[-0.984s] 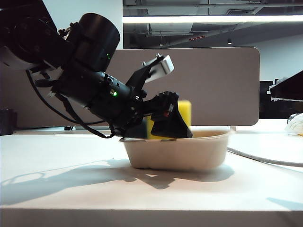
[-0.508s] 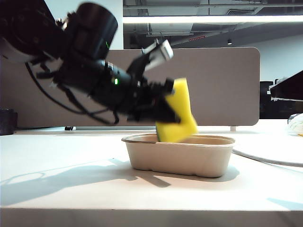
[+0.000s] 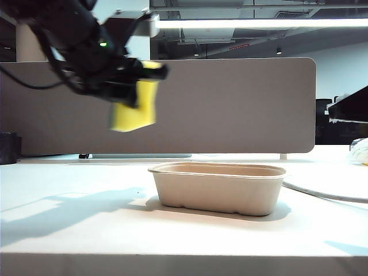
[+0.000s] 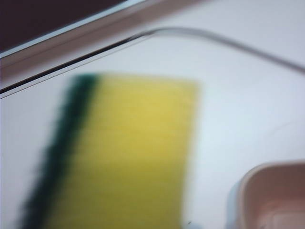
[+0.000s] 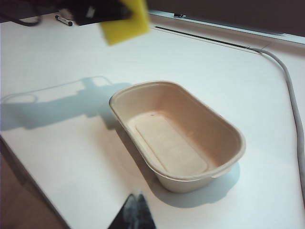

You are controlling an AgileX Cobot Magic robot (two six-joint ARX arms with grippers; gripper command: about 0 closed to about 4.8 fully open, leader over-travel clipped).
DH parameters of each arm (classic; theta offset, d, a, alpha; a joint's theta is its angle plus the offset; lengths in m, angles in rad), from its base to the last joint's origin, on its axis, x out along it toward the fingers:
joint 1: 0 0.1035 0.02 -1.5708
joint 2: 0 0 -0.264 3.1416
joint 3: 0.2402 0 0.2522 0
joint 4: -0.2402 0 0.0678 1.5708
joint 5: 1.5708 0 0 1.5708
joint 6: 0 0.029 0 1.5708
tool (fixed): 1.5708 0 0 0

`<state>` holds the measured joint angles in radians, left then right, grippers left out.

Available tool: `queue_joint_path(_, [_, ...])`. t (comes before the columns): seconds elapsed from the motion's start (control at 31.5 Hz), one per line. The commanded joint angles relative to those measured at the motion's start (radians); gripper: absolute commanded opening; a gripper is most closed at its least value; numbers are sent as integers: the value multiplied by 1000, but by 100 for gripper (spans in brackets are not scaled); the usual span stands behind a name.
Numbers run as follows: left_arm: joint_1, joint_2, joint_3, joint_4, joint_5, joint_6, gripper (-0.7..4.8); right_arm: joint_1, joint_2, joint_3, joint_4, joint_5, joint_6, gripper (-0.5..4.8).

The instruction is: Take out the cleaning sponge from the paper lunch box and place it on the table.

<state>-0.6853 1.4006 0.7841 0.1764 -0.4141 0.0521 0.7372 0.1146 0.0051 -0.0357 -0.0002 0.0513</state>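
The cleaning sponge (image 3: 135, 109), yellow with a dark green layer (image 4: 62, 152), hangs in the air high above the table (image 3: 86, 230), left of the paper lunch box (image 3: 217, 168). My left gripper (image 3: 135, 86) is shut on its upper part; motion blurs both. In the left wrist view the sponge (image 4: 124, 152) fills the picture and hides the fingers, with a corner of the box (image 4: 276, 191) beside it. The right wrist view shows the box (image 5: 228, 129) with nothing in it and the sponge (image 5: 125, 21) beyond it. My right gripper (image 5: 136, 196) is shut, away from the box.
A grey cable (image 3: 322, 192) runs over the table behind and right of the box. The grey-brown divider panel (image 3: 241, 103) stands along the back edge. A dark object (image 3: 7, 146) sits at the far left, a pen (image 5: 63, 20) near the back.
My left gripper closed on the sponge inside the box, lifted it out and swung it up and to the left. The box stayed put; the right arm did not move.
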Motion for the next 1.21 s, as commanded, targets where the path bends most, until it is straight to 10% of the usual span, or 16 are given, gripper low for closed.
queue_joint_path(0.03, [-2,-34,1,-88,12,24,261,1,0,2,13,1,0,-5])
queue_joint_path(0.13, [-4,-36,1,-116,14,23,479,1,0,2,13,1,0,-5])
queue_joint_path(0.51, [-4,-55,1,-273,-417,50,479,1,0,2,13,1,0,-5])
queue_joint_path(0.64, [-6,-99,1,-320,-426,97,479,1,0,2,13,1,0,-5])
queue_joint_path(0.73, [-17,-151,1,-346,-367,127,236,1,0,2,13,1,0,-5])
queue_joint_path(0.79, [-36,-194,1,-393,-326,182,222,1,0,2,13,1,0,-5])
queue_joint_path(0.89, [-77,-266,1,-471,-335,170,-2,1,0,2,13,1,0,-5])
queue_joint_path(1.05, [-182,-454,1,-611,-303,21,-5,1,0,2,13,1,0,-5])
queue_joint_path(1.21, [-309,-672,-1,-620,13,19,-5,1,0,2,13,1,0,-5])
